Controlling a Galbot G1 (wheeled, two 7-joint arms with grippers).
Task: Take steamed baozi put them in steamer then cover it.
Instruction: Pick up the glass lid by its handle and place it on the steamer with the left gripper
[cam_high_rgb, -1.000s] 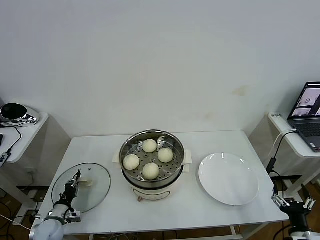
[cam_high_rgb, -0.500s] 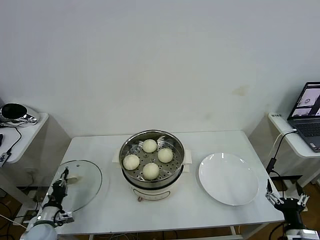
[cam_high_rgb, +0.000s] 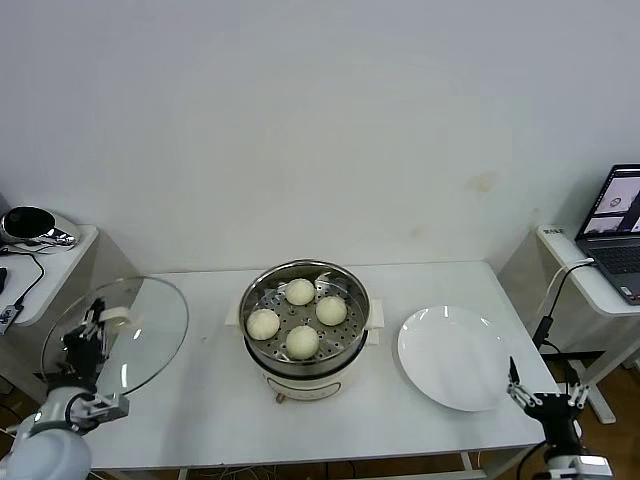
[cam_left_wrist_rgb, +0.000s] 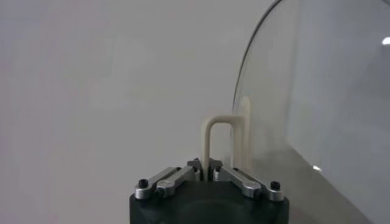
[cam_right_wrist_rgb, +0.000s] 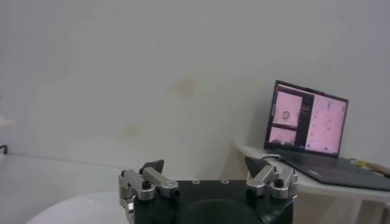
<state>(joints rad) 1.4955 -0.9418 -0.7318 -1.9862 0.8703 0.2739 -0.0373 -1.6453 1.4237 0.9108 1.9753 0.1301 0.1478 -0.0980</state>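
My left gripper (cam_high_rgb: 88, 335) pinches the lid (cam_high_rgb: 118, 335) by its handle (cam_left_wrist_rgb: 220, 141), holding it tilted above the table's (cam_high_rgb: 210, 400) left edge. Four baozi (cam_high_rgb: 299, 292) sit in the steamer (cam_high_rgb: 305, 325). My right gripper (cam_high_rgb: 540, 398) waits spread, raised beside the plate (cam_high_rgb: 455, 358).

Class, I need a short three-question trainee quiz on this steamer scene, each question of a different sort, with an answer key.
1. How many steamed baozi lie on the tray inside the steamer?
2. True or false: the cover sits closed on the steamer.
3. Multiple choice: what does the left gripper clamp? A) the cover's cream-white handle B) the white plate C) a baozi

Key:
1. Four.
2. False. The cover is held tilted in the air off the table's left end, and the steamer is uncovered.
3. A. The right gripper is open and empty, raised beside the table's right front corner.
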